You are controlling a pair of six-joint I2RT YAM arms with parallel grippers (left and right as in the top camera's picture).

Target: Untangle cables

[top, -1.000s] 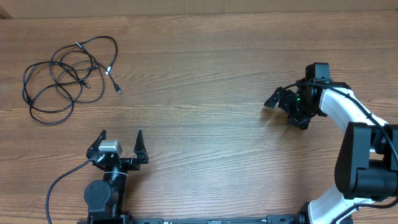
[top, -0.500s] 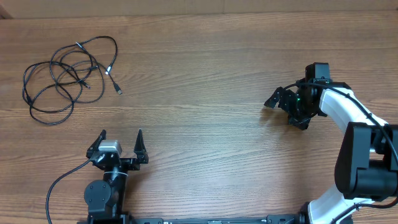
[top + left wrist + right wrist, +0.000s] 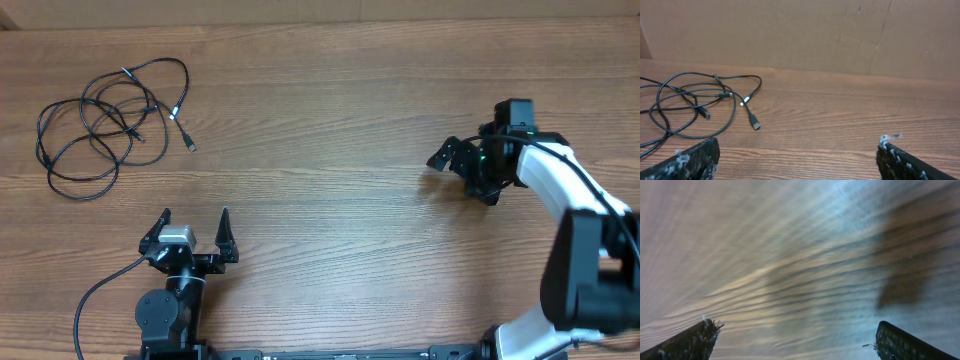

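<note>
The cables (image 3: 105,120) lie in a loose tangle of loops at the far left of the worktop (image 3: 330,150). Their plug ends trail off the right side of the heap, and nothing touches them. The left end effector (image 3: 195,215) sits near the near edge, well apart from the cables, spread wide and empty, pointing toward the far side. At the right, the right end effector (image 3: 462,178) hangs over bare wood, also wide open and holding nothing; its wrist view is blurred.
</note>
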